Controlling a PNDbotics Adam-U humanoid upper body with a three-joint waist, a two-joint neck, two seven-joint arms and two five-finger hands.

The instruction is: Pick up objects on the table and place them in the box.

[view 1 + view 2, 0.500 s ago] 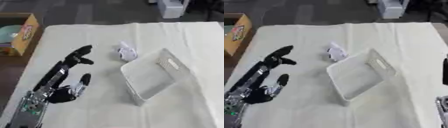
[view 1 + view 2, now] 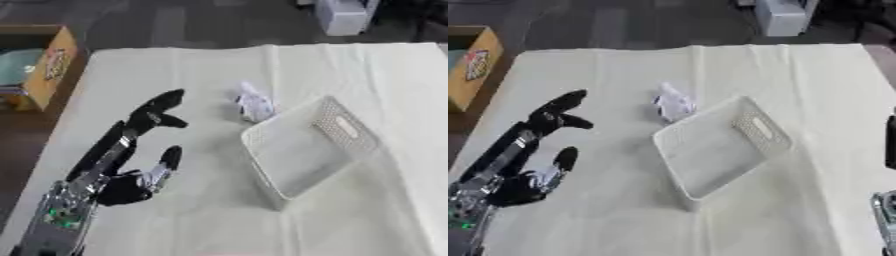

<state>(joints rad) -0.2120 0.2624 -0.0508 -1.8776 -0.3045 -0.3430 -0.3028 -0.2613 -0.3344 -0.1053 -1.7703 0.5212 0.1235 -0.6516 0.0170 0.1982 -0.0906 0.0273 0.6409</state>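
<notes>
A crumpled white object with dark marks [image 2: 255,104] lies on the cream tablecloth, by the far left side of the white plastic basket [image 2: 343,131]. The basket sits askew in the middle right and nothing shows inside it. My left hand [image 2: 131,155] hovers over the cloth at the left, fingers stretched out toward the far side and thumb raised, holding nothing. It is well to the left of the crumpled object. Of my right hand only a black and silver part shows at the right border.
A cardboard box [image 2: 48,65] with coloured packaging stands off the table's left edge on a brown surface. A white appliance [image 2: 341,15] stands beyond the far edge. The table's left edge runs close beside my left arm.
None beyond a slight shift of the whole picture; the left hand and the objects keep their places.
</notes>
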